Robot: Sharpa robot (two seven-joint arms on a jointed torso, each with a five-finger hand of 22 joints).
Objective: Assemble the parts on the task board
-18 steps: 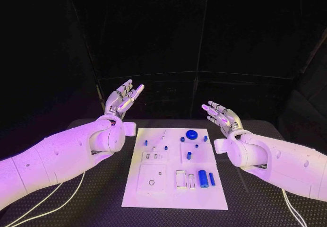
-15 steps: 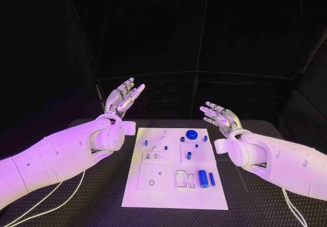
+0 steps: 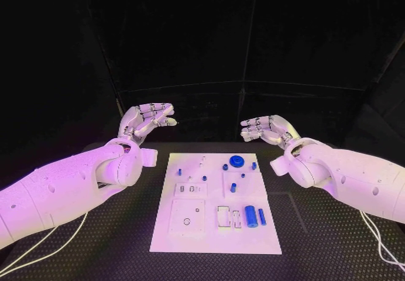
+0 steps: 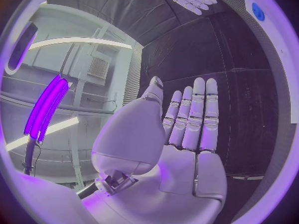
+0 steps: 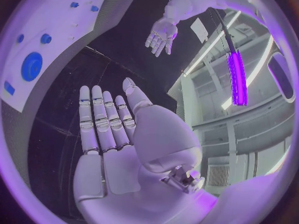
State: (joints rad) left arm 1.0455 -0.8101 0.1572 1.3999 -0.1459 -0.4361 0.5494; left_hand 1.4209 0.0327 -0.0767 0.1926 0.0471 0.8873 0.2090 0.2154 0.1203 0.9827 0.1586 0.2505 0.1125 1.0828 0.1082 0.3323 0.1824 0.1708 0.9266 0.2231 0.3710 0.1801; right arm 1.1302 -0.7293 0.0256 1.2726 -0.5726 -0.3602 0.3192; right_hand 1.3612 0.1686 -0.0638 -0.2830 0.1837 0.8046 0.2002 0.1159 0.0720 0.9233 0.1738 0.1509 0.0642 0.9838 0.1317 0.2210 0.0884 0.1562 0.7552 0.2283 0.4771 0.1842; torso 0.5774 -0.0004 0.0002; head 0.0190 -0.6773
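The white task board (image 3: 215, 240) lies in the middle of the black table. On it lie several blue parts: a round disc (image 3: 237, 160) at the far end, a thick cylinder (image 3: 250, 216) and a thin pin (image 3: 261, 215) nearer me. My left hand (image 3: 145, 119) hovers above the table beyond the board's far left corner, fingers straight and side by side, holding nothing. My right hand (image 3: 266, 129) hovers beyond the far right corner, flat and holding nothing. The left wrist view shows the left hand (image 4: 187, 129) bare; the right wrist view shows the right hand (image 5: 112, 129) bare, with the board (image 5: 62, 25) beside it.
Black mesh table (image 3: 321, 246) surrounds the board on all sides. White cables (image 3: 51, 257) run along the table at the left, and another cable (image 3: 376, 246) at the right. A dark curtain stands behind the table.
Both hands have tipped over from fingers pointing upward to fingers leaning forward and inward above the table's far side. The parts on the board have not moved.
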